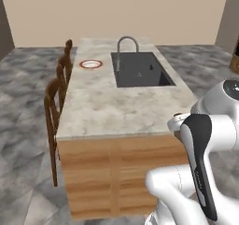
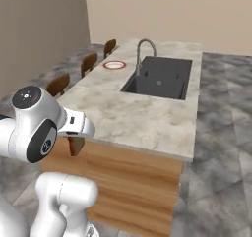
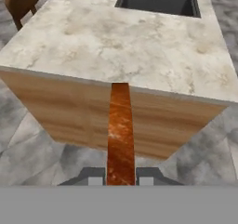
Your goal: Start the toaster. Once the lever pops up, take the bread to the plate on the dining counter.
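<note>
Bread (image 3: 120, 130) rides edge-on, pinched between the closed fingers of the gripper (image 3: 120, 181), held short of the dining counter's (image 1: 100, 107) near end, and the plate (image 1: 91, 64) waits at its far left edge beside the sink (image 1: 140, 70), so there's ground to cover.

The thin brown slice of bread with a darker crust (image 3: 120, 130) stands edge-on and upright between my jaws, clamped at its lower end, its mottled orange-brown edge rising in front of the wooden front of the dining island. The long island worktop of pale marbled stone (image 1: 100, 102) lies just beyond the slice, with wooden cabinet fronts below and a dark sink at its far right part. The round white plate with a red rim (image 1: 91, 64) sits flat on the far left of that worktop, well apart from the slice.
</note>
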